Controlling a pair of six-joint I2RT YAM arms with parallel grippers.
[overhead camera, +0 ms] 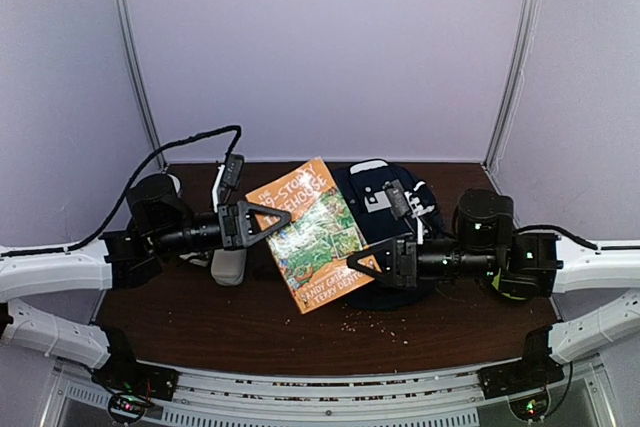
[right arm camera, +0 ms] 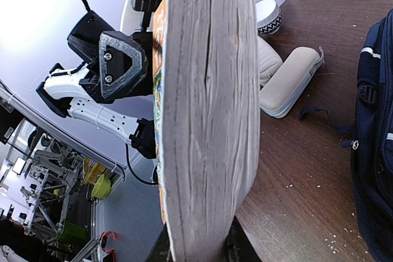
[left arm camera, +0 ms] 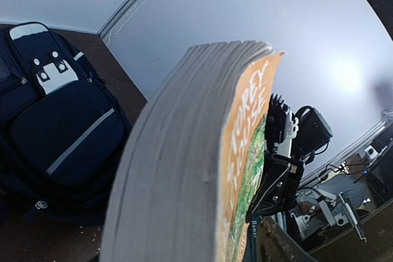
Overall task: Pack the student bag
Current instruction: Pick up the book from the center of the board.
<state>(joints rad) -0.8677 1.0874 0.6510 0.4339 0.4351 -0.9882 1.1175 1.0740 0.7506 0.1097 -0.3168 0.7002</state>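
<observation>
A thick paperback book point(overhead camera: 315, 232) with an orange and green cover hangs above the table between both arms. My right gripper point(overhead camera: 358, 265) is shut on its near right corner; in the right wrist view the page block point(right arm camera: 209, 121) runs down between the fingers. My left gripper point(overhead camera: 268, 219) stands around the book's left edge. In the left wrist view the pages point(left arm camera: 184, 164) fill the jaws and one finger point(left arm camera: 288, 246) sits close beside the cover; contact is unclear. The student bag point(overhead camera: 385, 192), navy with white trim, lies flat behind the book point(left arm camera: 61, 127).
A light grey oblong case point(overhead camera: 230, 267) lies on the brown table point(overhead camera: 250, 327) under the left arm, also visible in the right wrist view point(right arm camera: 288, 81). A small white round item with a patterned band point(right arm camera: 268, 16) sits beyond it. Crumbs dot the table front.
</observation>
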